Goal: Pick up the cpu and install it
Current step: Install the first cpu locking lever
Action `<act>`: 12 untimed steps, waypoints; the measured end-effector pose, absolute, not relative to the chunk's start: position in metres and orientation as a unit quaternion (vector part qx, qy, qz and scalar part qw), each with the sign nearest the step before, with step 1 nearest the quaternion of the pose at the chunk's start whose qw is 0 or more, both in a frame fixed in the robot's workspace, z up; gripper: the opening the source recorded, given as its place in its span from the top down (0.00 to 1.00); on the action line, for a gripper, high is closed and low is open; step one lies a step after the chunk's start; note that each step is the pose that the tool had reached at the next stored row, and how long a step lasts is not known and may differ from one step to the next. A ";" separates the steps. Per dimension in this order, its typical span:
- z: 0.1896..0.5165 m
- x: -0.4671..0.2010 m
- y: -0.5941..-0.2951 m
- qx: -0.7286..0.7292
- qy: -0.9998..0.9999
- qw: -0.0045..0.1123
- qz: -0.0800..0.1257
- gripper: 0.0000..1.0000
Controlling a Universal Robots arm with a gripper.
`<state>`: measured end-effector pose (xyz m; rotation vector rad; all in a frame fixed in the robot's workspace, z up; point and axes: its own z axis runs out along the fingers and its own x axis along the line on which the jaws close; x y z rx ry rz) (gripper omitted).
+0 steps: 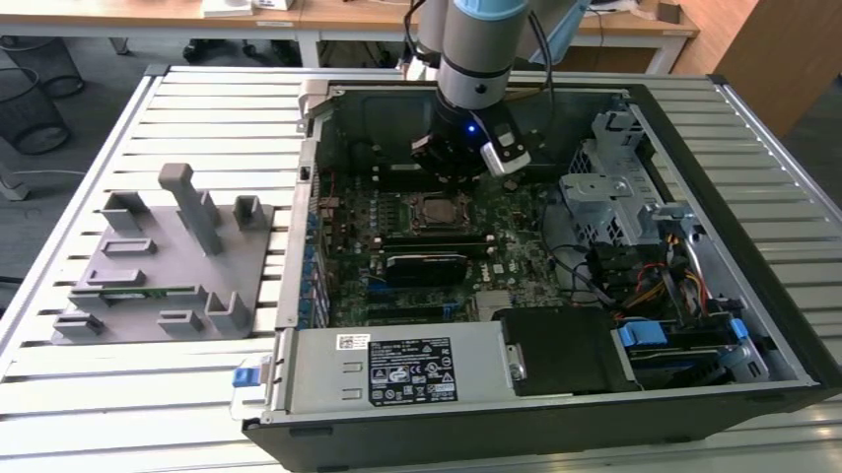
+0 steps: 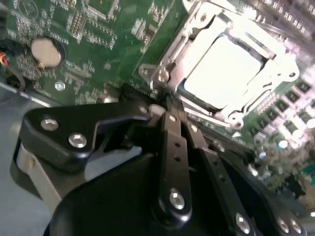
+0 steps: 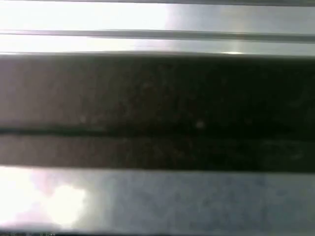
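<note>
A: Start with the exterior view. Where is the arm?

B: It reaches down from the top centre of the frame into the open computer case (image 1: 736, 325), which lies on a slatted metal table (image 1: 79, 394). The gripper (image 1: 455, 163) hangs over the motherboard (image 1: 435, 246), just above the socket (image 1: 436, 211) in the picture. A grey parts fixture (image 1: 165, 266) sits on the table at the left of the frame.

A: And the cpu?

B: From there it is too small to make out for sure. The socket's metal frame surrounds a square middle, no more than that.

A: The second wrist view, then?

B: There the cpu (image 2: 224, 69) shows as a bright silver square in the upper right of the frame, lying flat inside the socket frame (image 2: 172, 44). The gripper's black fingers (image 2: 170, 132) run up from the bottom centre with their tips pressed together, nothing between them, ending just beside the frame's corner. A round coin battery (image 2: 47, 51) sits at upper left.

A: First wrist view?

B: Blurred bands, a dark one between pale ones; I cannot tell what they are.
</note>
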<state>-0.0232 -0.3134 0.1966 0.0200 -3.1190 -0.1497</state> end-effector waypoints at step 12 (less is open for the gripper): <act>0.198 -0.023 -0.314 0.006 -0.999 0.010 -0.035 0.89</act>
